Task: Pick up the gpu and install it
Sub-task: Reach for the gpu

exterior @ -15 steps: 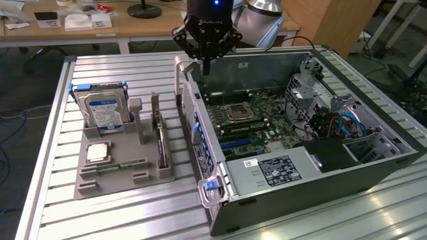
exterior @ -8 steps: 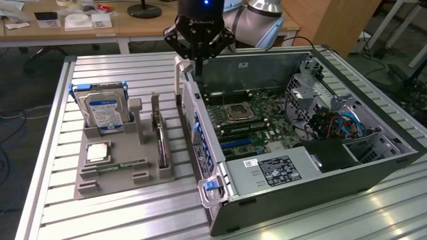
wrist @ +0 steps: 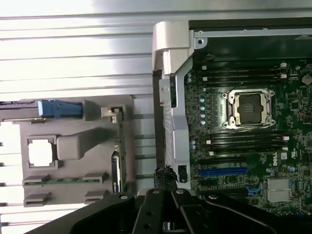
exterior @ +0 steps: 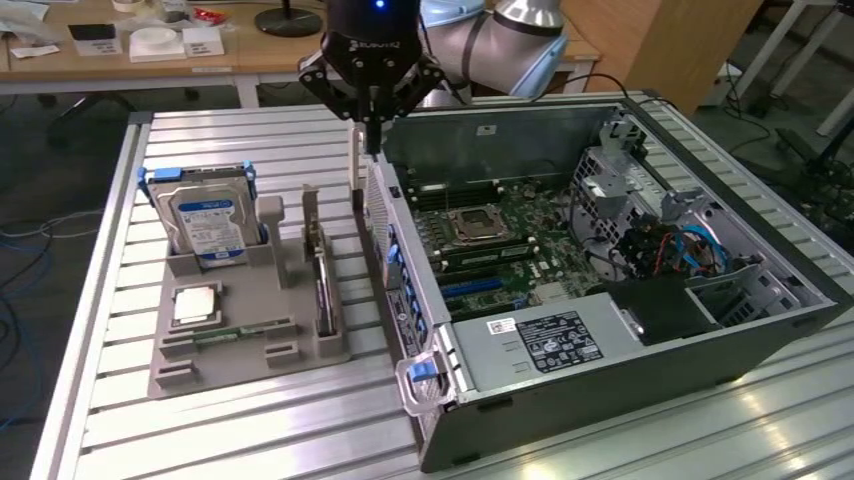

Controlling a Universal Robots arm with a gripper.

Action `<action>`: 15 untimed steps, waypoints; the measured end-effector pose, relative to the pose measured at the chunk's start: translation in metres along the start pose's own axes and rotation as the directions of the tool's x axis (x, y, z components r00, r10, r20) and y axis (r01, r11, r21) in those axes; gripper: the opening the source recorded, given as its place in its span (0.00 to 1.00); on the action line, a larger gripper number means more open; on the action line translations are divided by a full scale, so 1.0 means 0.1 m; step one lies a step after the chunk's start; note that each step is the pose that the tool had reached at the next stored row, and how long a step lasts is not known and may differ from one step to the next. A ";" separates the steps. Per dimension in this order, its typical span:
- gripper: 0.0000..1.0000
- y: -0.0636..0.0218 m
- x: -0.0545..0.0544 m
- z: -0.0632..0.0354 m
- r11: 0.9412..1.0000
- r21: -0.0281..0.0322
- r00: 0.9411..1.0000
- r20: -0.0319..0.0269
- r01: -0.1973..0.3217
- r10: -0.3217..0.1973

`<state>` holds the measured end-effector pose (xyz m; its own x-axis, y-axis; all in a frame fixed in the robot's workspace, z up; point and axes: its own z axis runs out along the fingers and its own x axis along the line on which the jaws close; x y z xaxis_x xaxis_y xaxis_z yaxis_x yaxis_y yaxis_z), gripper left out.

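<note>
Dark gpu upright in grey tray, likely light, stiff, fragile (take its top edge); gripper fingers closed nearby.

Exterior view oblique, farther off; wrist view straight down past black pincer; both share open grey metal computer case beneath.

The one mark I can make out is a white logo that looks like "DELL" on the motherboard, beside the memory slots. The printed sticker inside the case and the hard drive's blue label carry print too small to read.
</note>
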<state>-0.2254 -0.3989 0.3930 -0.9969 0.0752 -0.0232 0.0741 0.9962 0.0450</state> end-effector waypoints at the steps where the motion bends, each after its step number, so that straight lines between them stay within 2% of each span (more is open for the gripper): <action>1: 0.11 -0.002 0.03 0.000 1.000 0.000 1.000 0.000 0.000 0.000; 15: 0.11 -0.033 0.45 -0.001 1.000 0.001 1.000 0.000 -0.001 0.001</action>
<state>-0.2701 -0.3988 0.3919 -0.9968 0.0762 -0.0234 0.0751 0.9962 0.0436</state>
